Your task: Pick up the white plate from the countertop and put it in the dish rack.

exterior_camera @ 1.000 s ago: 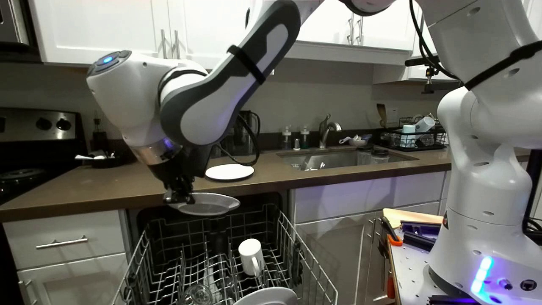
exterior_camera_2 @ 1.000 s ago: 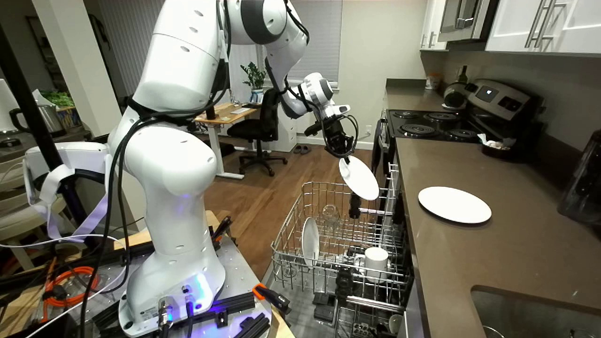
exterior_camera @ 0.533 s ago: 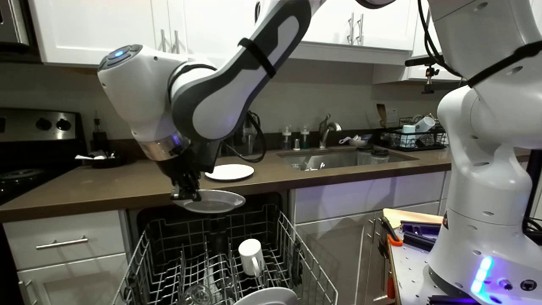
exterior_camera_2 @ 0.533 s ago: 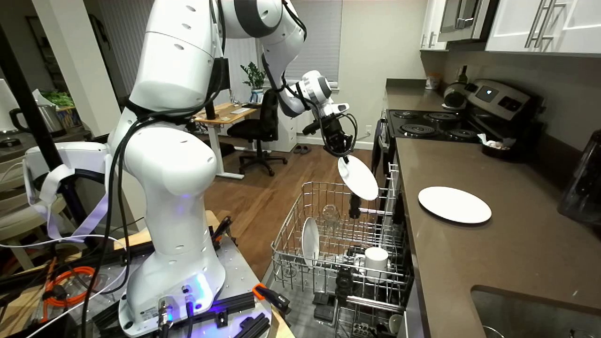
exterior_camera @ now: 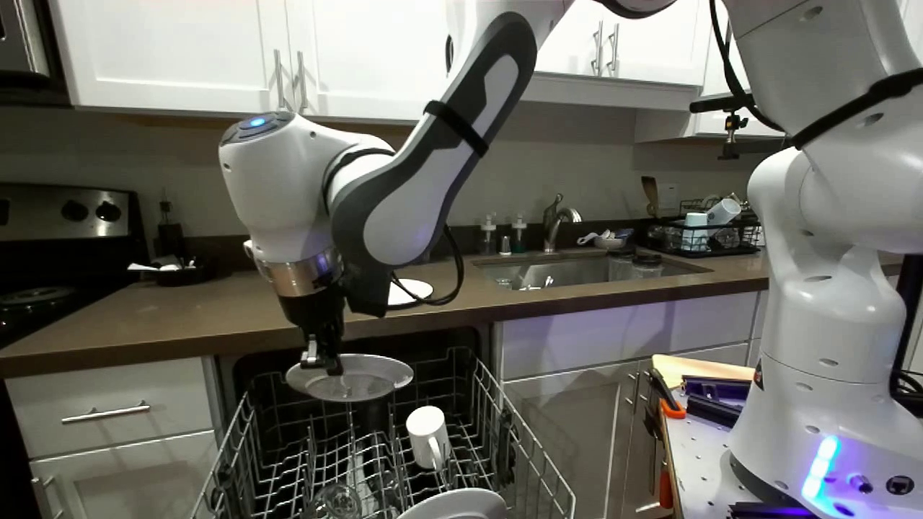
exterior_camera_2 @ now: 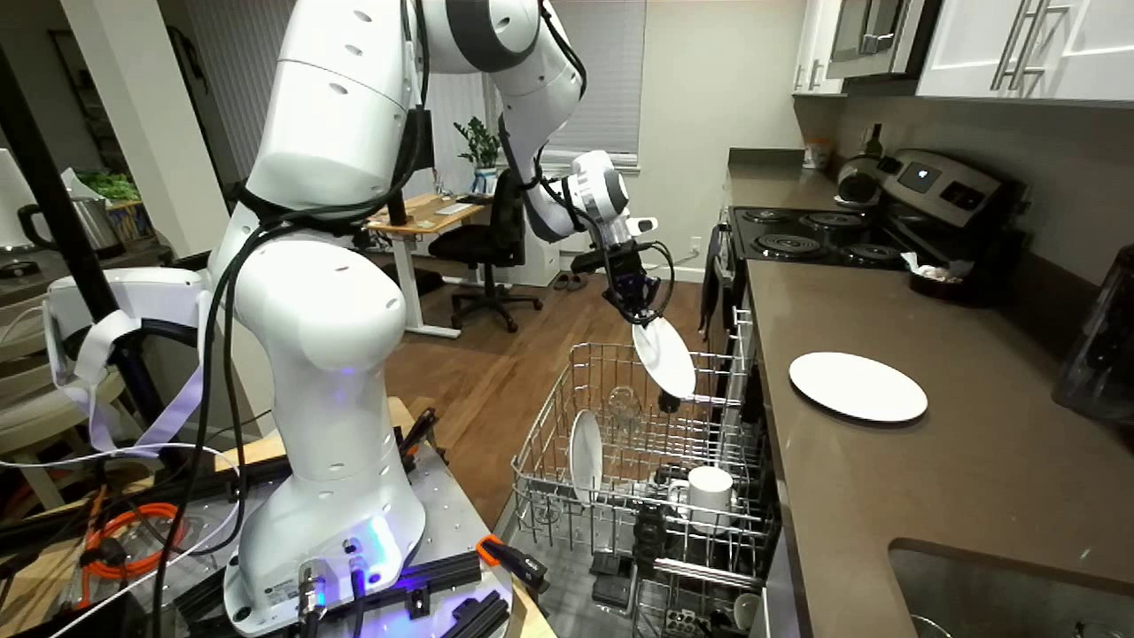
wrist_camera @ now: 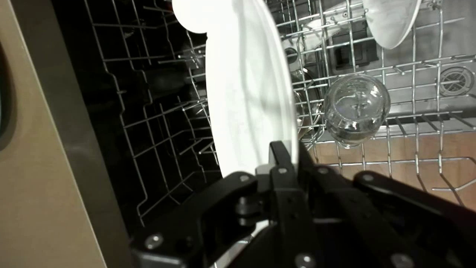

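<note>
The white jointed robot arm (exterior_camera: 404,223) arches outward, wrist bent down above the rectangular pale-grey wire dish rack (exterior_camera: 530,434). Its black two-fingered end effector (wrist_camera: 292,154) points downward, pinched closed on the rim of a round white plate (exterior_camera_2: 664,358), held tilted over the rack.

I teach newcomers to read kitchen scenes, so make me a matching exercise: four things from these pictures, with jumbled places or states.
Things:
1. end effector
2. mug
3. faucet
4. chair

Places or states:
A. behind the sink
B. black, beside the desk
C. closed on the rim of a plate
D. inside the dishwasher rack

Pairs: 1-C, 2-D, 3-A, 4-B
</note>
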Robot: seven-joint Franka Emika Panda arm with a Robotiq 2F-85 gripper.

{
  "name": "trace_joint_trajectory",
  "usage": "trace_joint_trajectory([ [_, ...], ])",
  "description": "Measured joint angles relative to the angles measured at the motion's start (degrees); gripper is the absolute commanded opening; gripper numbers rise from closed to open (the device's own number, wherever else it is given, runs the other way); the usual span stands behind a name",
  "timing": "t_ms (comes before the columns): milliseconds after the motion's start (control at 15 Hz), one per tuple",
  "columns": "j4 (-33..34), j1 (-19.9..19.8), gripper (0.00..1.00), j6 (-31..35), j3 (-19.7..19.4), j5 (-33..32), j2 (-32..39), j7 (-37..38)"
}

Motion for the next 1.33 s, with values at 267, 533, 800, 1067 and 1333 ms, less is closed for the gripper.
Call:
trace_joint_trajectory([
  [267, -4.82, -3.55, 0.06, 10.97, -0.34, 2.03, -0.45, -6.03],
  [533, -8.23, -8.28, 0.06, 18.92, -0.11, 8.84, -0.35, -19.06],
  [800, -7.32, -12.27, 0.06, 18.62, 1.55, 17.45, 1.04, -33.30],
  [1067, -1.53, -16.32, 0.06, 14.88, 4.83, 25.18, 4.56, -44.23],
  [1333, 7.83, -17.44, 0.05, 6.15, 5.79, 28.08, 9.30, -47.97],
])
